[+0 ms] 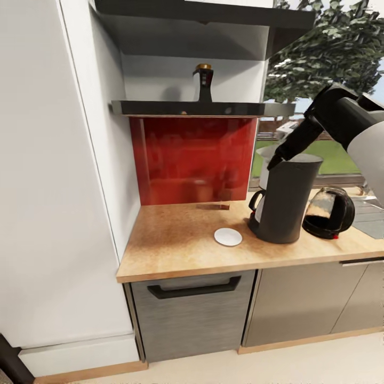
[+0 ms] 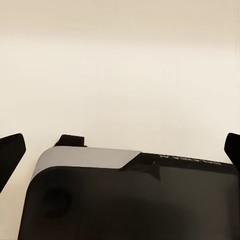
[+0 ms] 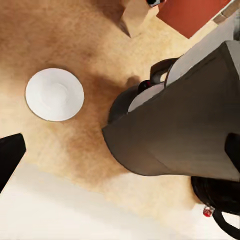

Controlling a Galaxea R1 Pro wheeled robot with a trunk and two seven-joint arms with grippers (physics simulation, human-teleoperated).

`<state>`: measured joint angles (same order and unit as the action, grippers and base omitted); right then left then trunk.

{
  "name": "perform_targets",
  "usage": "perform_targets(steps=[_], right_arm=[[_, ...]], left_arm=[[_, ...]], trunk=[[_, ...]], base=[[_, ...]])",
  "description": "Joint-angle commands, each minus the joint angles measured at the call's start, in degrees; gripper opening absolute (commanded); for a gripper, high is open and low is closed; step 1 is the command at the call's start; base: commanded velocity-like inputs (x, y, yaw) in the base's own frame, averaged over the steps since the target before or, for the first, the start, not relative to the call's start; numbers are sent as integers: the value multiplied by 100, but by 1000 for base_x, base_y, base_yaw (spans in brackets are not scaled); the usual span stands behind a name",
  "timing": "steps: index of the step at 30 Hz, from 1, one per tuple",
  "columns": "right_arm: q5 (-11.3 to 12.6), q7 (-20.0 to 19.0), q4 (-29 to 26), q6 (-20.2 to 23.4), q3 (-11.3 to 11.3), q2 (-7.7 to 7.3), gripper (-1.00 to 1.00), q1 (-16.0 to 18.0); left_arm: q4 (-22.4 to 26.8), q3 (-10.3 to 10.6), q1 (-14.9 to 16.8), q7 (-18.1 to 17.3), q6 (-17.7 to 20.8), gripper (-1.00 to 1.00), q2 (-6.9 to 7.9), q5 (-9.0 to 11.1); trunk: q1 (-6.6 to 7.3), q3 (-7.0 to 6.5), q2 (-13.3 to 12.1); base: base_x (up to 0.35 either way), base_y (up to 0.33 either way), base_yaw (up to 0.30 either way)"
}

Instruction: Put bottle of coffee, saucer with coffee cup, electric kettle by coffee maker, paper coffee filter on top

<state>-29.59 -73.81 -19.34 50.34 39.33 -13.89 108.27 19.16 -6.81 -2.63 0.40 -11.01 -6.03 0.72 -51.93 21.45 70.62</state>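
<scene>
The counter (image 1: 176,240) has a warm light-brown surface with a fine speckled pattern like cork or wood grain, and its front edge is a paler tan. The saucer (image 1: 228,237) is plain white. The coffee maker (image 1: 288,200) is dark charcoal grey, with a white part at its back and a black handle. The electric kettle (image 1: 329,212), at 3 o'clock from the coffee maker, is glossy black with a small red spot low on it. The bottle of coffee (image 1: 202,82) is dark brown to black with a golden cap. The backsplash panel (image 1: 194,160) is shiny deep red. The shelf (image 1: 186,108) is dark grey, the drawer front (image 1: 192,317) brushed grey with a black handle.
</scene>
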Motion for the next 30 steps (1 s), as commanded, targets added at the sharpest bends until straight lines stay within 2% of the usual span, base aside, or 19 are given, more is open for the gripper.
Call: perform_targets(steps=[1,5,6,7,10,11,12,13,15,16,19,21,22,23,24,25,28,29,30], right_arm=[[-41,-185,-13,-89,-7,-8,100,-30],[52,-765,-28,-492,-5,-26,100,-333],[70,-934,-101,-661,-8,-39,100,-544],[70,-934,-101,-661,-8,-39,100,-544],[94,-1155,-818,-1212,-16,-211,100,-1254],[125,-1213,-1440,-1318,-18,-363,100,-1666],[140,-1231,-1768,-1302,-19,-443,100,-1874],[163,-1255,-2401,-1149,-23,-607,100,-2273],[181,-1269,-2978,-927,-24,-782,100,-2630],[198,-1281,-3745,-679,-26,-1031,100,-3087],[207,-1292,-4362,-539,-71,-1240,100,-3489],[258,-1305,-4784,-447,-476,-1435,100,-3951],[273,-1308,-4841,-435,-640,-1470,100,-4076],[291,-1317,-4922,-421,-1015,-1532,100,-4358],[297,-1323,-4950,-421,-1217,-1561,100,-4507],[301,-1332,-4989,-421,-1607,-1625,100,-4811],[301,-1337,-5018,-432,-2073,-1749,100,-5288],[302,-1333,-5014,-447,-2396,-1879,100,-5765],[302,-1332,-5008,-465,-2487,-1923,100,-5927]], left_arm=[[9,-13,-2,4,-6,100,-3,7],[9,-13,-1,4,-6,100,-3,7],[9,-13,-1,6,-6,100,-3,7],[9,-13,-1,6,-6,100,-3,7],[9,-13,-1,8,-6,100,-3,7],[9,-13,-1,6,-6,100,-3,7],[11,-13,-1,6,-6,100,-3,7],[10,-13,-1,5,-6,100,-3,7],[9,-13,-1,6,-6,100,-3,7],[12,-17,-1,5,-6,100,-3,7],[11,-19,-1,5,-6,100,-3,7],[11,-23,-1,4,-6,100,-3,7],[10,-22,-1,4,-6,100,-3,7],[11,-25,-1,4,-6,100,-3,7],[11,-26,-1,4,-6,100,-3,7],[13,-28,-1,4,-6,100,-3,7],[13,-29,-1,4,-6,100,-3,7],[15,-30,-1,4,-6,100,-3,11],[16,-30,-1,4,-6,100,-3,12]], trunk=[[1,5,4],[1,5,4],[1,5,4],[1,5,4],[1,5,4],[1,5,4],[1,5,4],[1,5,4],[1,5,4],[1,5,4],[1,5,4],[1,5,4],[1,5,4],[1,5,4],[1,5,4],[1,5,4],[1,5,4],[1,5,4],[1,5,4]], base=[[-81,0,0],[-41,0,0],[-17,0,0],[-17,0,0],[-9,0,0],[-4,0,0],[-4,0,0],[-2,0,0],[-2,0,0],[0,0,0],[0,0,0],[0,0,0],[0,0,0],[0,0,0],[0,0,0],[0,0,0],[0,0,0],[0,0,0],[0,0,0]])
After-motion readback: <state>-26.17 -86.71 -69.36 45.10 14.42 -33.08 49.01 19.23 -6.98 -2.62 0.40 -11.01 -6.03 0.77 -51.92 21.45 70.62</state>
